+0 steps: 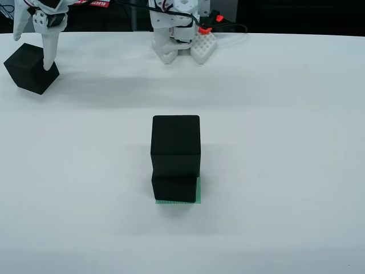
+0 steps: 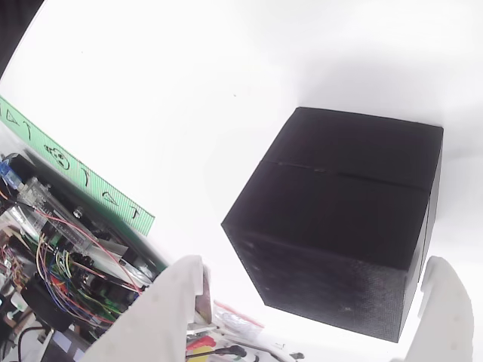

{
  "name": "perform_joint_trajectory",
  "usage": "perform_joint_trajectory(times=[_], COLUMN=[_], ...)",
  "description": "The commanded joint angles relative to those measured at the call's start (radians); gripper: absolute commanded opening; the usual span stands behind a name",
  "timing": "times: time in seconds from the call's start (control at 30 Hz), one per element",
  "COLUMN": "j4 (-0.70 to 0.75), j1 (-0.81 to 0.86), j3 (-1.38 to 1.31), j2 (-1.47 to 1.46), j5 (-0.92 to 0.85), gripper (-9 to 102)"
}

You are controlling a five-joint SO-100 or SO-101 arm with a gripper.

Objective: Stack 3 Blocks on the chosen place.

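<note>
My fingers (image 2: 189,302) wide around third block (image 2: 339,226), two blocks (image 1: 175,157) stacked on green square (image 1: 199,191), white worktop (image 1: 285,142)

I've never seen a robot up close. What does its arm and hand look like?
The arm's base is white moulded plastic with black cables and a small red-orange clip. The hand is white plastic too, with two smooth tapering fingers and dark screws at the joints.
</note>
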Motion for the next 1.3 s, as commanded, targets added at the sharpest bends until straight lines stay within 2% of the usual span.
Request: perform_joint_trajectory(times=[0.0, 0.1, 0.27, 0.43, 0.53, 0.6, 0.77, 0.93, 1.1, 1.27], j4=[-0.017, -0.015, 0.035, 0.279, 0.439, 0.503, 0.555, 0.712, 0.727, 0.680], j1=[-0.003, -0.041, -0.184, -0.298, -0.305, -0.282, -0.184, -0.031, 0.075, 0.104], j3=[0.014, 0.063, 0.140, 0.103, 0.028, -0.017, -0.080, -0.195, -0.244, -0.267], j2=[0.029, 0.078, 0.204, 0.339, 0.397, 0.428, 0.460, 0.411, 0.296, 0.144], j5=[0.012, 0.103, 0.414, 0.661, 0.712, 0.747, 0.913, 0.986, 1.088, 1.170], gripper=[35, 35, 35, 35, 35, 35, 35, 35, 35, 36])
